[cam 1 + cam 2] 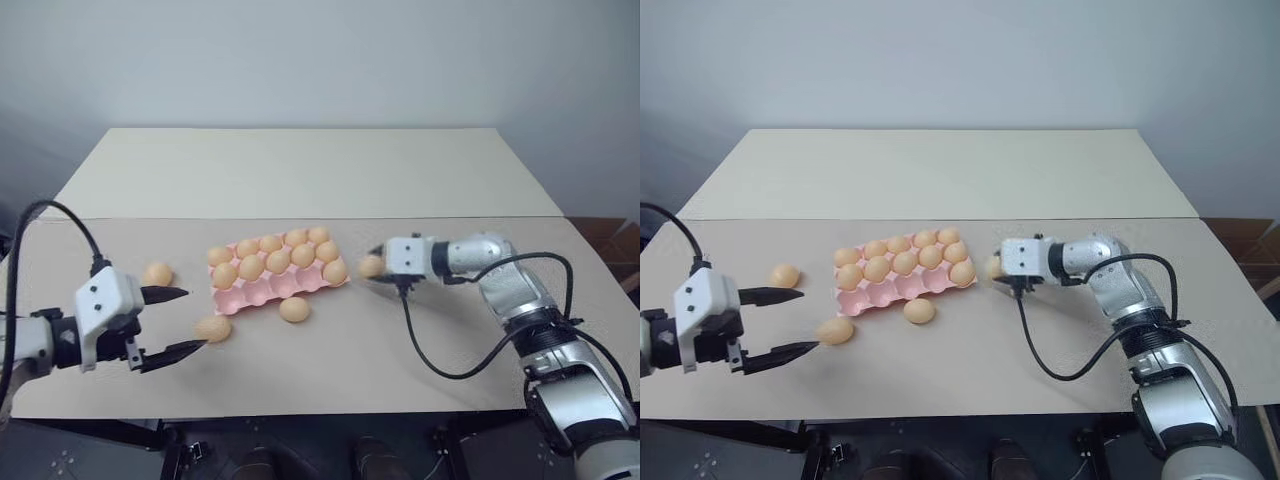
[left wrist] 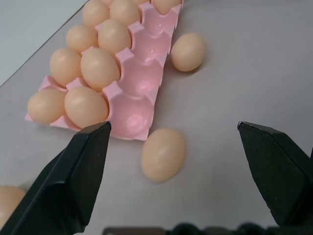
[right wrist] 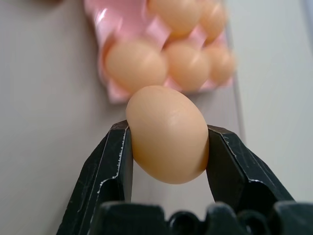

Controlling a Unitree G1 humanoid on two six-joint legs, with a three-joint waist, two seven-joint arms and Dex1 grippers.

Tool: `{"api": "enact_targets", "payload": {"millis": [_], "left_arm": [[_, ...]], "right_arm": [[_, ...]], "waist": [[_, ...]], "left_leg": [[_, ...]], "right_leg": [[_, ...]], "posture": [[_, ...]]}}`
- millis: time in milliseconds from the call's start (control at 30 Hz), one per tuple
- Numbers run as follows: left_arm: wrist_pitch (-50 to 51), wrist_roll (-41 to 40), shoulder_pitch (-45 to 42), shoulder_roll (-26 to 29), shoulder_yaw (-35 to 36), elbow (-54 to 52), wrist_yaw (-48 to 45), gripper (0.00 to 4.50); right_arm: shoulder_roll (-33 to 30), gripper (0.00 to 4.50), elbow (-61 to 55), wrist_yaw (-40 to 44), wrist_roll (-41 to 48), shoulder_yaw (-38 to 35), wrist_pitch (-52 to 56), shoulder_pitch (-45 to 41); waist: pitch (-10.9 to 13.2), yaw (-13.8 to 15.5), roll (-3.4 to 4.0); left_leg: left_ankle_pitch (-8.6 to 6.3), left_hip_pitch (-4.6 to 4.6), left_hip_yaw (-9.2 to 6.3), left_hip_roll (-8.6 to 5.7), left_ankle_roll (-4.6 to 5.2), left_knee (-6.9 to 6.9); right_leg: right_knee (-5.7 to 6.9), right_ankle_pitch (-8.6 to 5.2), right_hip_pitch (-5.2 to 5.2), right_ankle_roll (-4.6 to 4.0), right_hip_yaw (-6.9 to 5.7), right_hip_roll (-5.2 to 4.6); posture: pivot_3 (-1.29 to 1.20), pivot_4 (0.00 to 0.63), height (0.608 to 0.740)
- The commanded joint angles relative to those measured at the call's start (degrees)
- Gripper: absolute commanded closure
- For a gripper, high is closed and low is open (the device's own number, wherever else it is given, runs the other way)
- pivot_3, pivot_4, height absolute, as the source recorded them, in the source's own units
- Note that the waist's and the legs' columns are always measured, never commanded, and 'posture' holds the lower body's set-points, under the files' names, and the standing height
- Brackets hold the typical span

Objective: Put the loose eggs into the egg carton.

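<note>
- left eye view: the egg carton [image 1: 276, 276] lies in the middle of the table [image 1: 330, 170]; its two far rows are full and the near row has empty cups. the right gripper [image 1: 377, 268] is just beside the carton's right end, closed on one egg [image 1: 370, 266]. the left gripper [image 1: 176, 323] is well to the left of the carton, with its fingers wide apart and nothing between them. three loose eggs lie near the carton: one [image 1: 294, 309] just beside its near edge, one [image 1: 212, 328] at its near left corner, one [image 1: 157, 274] to its left.
- right eye view: the same layout around the carton, nothing new to tell.
- left wrist view: the egg at the carton's near left corner lies on its side between the open fingers [image 2: 78, 171], not touched.
- right wrist view: the held egg [image 3: 167, 133] sits between the two fingertips, which press it on its two opposite sides, with the carton beyond it.
- handling, as a judgement: the eggs look light, smooth and probably slippery, and round enough to roll. the shell may be fragile, so the grip should be gentle, across the widest part.
</note>
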Motion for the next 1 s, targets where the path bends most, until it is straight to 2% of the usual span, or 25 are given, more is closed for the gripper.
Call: {"api": "enact_targets", "payload": {"millis": [33, 233, 400, 633, 700, 733, 867, 1000], "left_arm": [[-1.1, 0.6, 0.5, 0.7, 2.2, 0.2, -0.8, 0.00], [-1.3, 0.9, -0.1, 0.7, 1.6, 0.3, -0.3, 0.00], [-0.8, 0.8, 0.5, 0.6, 2.3, -0.5, -0.2, 0.00], [-0.8, 0.9, 1.0, 0.0, 2.3, -1.2, 0.4, 0.00], [-0.8, 0.9, 0.9, -0.1, 2.0, -1.3, 0.6, 0.00], [-0.8, 0.8, 0.9, -0.1, 1.9, -1.4, 0.7, 0.00], [-0.9, 0.9, 0.8, -0.2, 1.7, -1.5, 0.9, 0.00], [-1.1, 1.1, 1.0, -0.3, 1.8, -1.6, 1.0, 0.00]], "right_arm": [[3.1, 2.53, -5.7, -2.9, -0.2, 0.1, 2.2, -2.2], [8.3, 2.53, -3.1, -6.9, -4.1, 3.8, -1.7, -4.6], [7.7, 2.53, -0.3, -7.3, -7.0, 6.7, -8.0, -5.2], [8.3, 2.53, 1.8, -7.3, -8.5, 8.6, -11.2, -5.3], [8.5, 1.86, 2.7, -7.7, -9.1, 8.7, -11.8, -5.6], [8.5, 1.69, 3.2, -7.9, -9.6, 8.9, -12.1, -5.8], [8.5, 0.34, 4.3, -8.3, -11.2, 9.1, -12.4, -6.1], [8.0, 0.34, 2.3, -6.6, -9.6, 8.3, -12.0, -5.5]], "waist": [[0.0, 0.1, 0.00], [0.0, 0.3, 0.00], [0.0, 0.5, 0.00], [0.0, 0.3, 0.00], [0.0, 0.3, 0.00], [0.0, 0.3, 0.00], [0.0, 0.3, 0.00], [0.0, 0.3, -0.01]], "left_leg": [[0.00, 0.00, 0.01, 0.00, 0.00, 0.00], [0.00, -0.03, 0.01, 0.00, 0.00, 0.00], [0.00, -0.09, 0.01, -0.01, -0.01, 0.00], [0.00, -0.09, 0.01, 0.00, -0.01, 0.00], [0.00, -0.08, 0.00, 0.00, -0.01, 0.00], [0.00, -0.08, 0.00, 0.00, -0.01, 0.00], [0.00, -0.08, 0.00, 0.00, -0.01, 0.00], [0.00, -0.08, 0.00, 0.00, -0.01, 0.00]], "right_leg": [[0.00, 0.00, 0.00, 0.00, 0.00, 0.00], [-0.01, 0.00, -0.03, 0.00, -0.03, -0.01], [-0.02, 0.00, -0.06, 0.00, -0.06, -0.03], [-0.01, 0.00, -0.06, 0.00, -0.05, -0.02], [-0.01, 0.00, -0.06, 0.00, -0.05, -0.02], [-0.01, 0.00, -0.06, 0.00, -0.05, -0.02], [-0.01, 0.00, -0.06, 0.00, -0.05, -0.02], [-0.01, 0.00, -0.06, 0.00, -0.05, -0.02]], "posture": [[0.00, 0.150, 0.740], [0.00, 0.150, 0.740], [0.00, 0.150, 0.740], [0.00, 0.150, 0.740], [0.00, 0.150, 0.740], [0.00, 0.150, 0.740], [0.00, 0.150, 0.740], [0.00, 0.150, 0.740]]}}
